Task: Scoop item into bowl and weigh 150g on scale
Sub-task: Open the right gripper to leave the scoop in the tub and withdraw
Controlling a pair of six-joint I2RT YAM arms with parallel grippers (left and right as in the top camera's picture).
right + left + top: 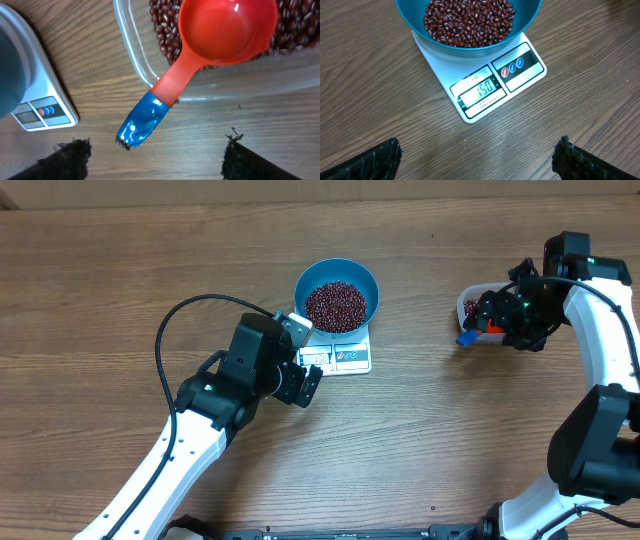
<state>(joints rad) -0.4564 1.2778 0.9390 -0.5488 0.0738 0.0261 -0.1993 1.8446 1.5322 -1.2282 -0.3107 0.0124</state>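
One broad wooden table (pixel 120 260) is spread across the whole overhead frame. Two white-and-black arms are seen over it: the left arm (pixel 170 450) is stretched up from the lower left, and the right arm (pixel 600 350) is curled along the right edge.

Next, the blue bowl (pixel 372 285) is found at upper centre, seated on the white scale (pixel 345 358), whose front panel is turned toward the bottom of the frame. 150 is shown on its display (pixel 485 90).

Over at the right, a clear container (pixel 466 302) is parked well apart from the scale, partly hidden under the right arm. A red scoop (pixel 225 25) is laid in it, cup on the beans, its handle propped over the rim, with blue tape (pixel 142 120) wrapped at the end.

The left fingers (pixel 375 162) are held wide apart at the bottom corners of the left wrist view, near the scale's front, with nothing pinched. The right fingers (pixel 70 160) are likewise spread below the taped handle, and it is not gripped.

Smallest of all, the beans (pixel 470 20): a red-brown heap is piled in the bowl, and more are seen in the container.
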